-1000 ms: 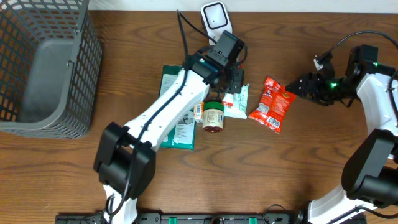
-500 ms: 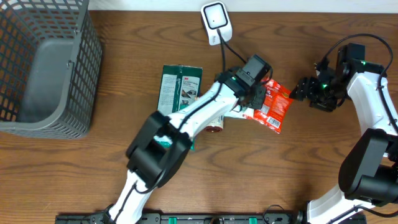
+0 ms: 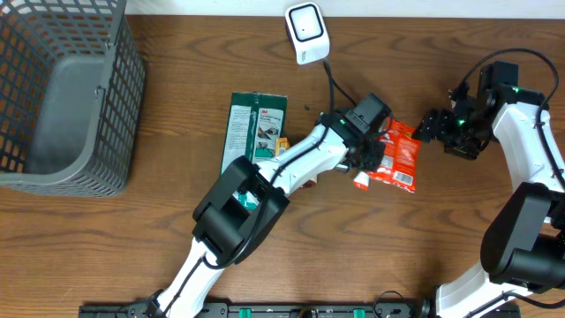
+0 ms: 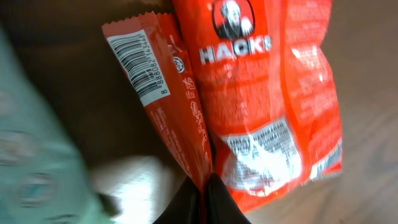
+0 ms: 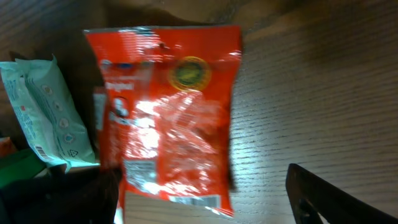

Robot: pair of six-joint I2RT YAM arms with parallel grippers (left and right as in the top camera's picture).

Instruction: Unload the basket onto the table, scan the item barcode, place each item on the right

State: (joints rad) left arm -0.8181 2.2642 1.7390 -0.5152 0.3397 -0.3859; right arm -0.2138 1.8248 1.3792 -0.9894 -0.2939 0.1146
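Right now the left pincer (image 4: 205, 198) is pressed together on a slim red packet beside the red snack bag (image 4: 273, 106), down at one end of the packet. From the pinch, the packet runs long and straight away from the fingers. The barcode (image 4: 140, 65) sits on that packet, near the far end. The packet is over the table (image 3: 88, 247), between the two arms, and I cannot tell if it is lifted. The right pincer (image 3: 434, 126) is just beside the bag, spread wide and holding nothing. The white scanner (image 3: 306, 31) stands well apart, at the far edge, on the left arm's side. I think the left arm should carry the packet there and turn the barcode to face the scanner.
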